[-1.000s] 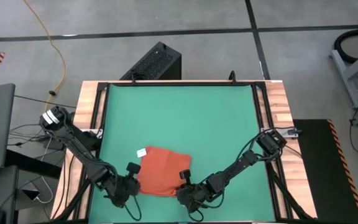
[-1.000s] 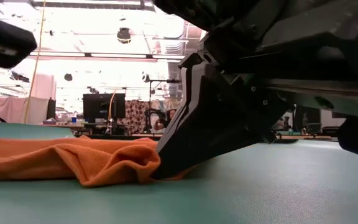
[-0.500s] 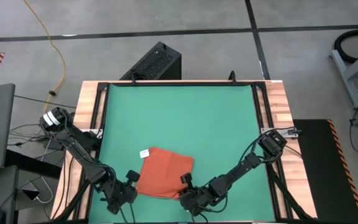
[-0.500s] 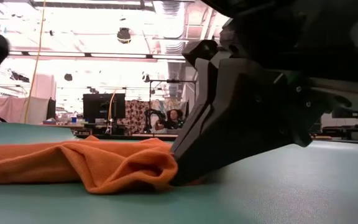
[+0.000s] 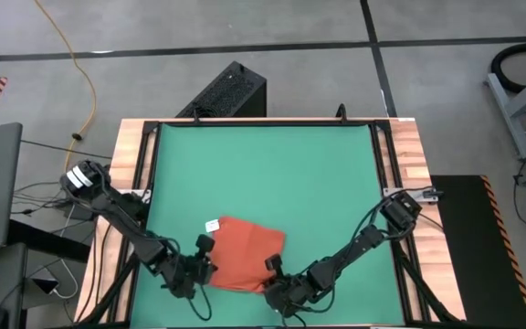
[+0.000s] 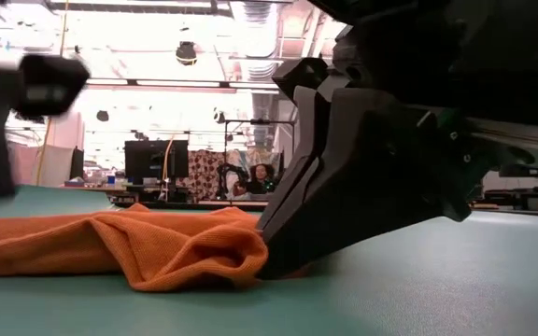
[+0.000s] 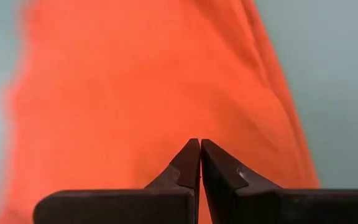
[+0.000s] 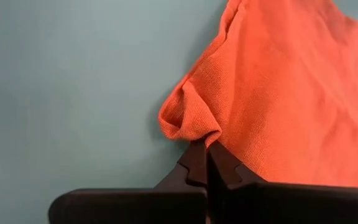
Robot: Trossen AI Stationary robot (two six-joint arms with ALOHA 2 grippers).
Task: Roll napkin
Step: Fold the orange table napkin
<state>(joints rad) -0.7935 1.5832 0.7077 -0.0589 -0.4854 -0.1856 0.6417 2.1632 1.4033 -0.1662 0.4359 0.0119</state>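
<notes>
Green desk [image 5: 263, 174] carries the napkin [image 5: 245, 254], lying rumpled near its front edge, small white tag [image 5: 210, 224] at the far-left corner. Right gripper [image 8: 206, 163]: fingers pressed together, pinching the napkin's bunched near-right corner. Left gripper [image 7: 200, 163]: fingers pressed together over the napkin's left side; grip on cloth unclear.

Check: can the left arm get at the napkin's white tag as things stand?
Probably yes. The white tag lies exposed on the green mat at the napkin's corner on the left arm's side, close beyond the left gripper, with nothing between them. The right gripper, shut on the opposite corner, stays clear of that path.
</notes>
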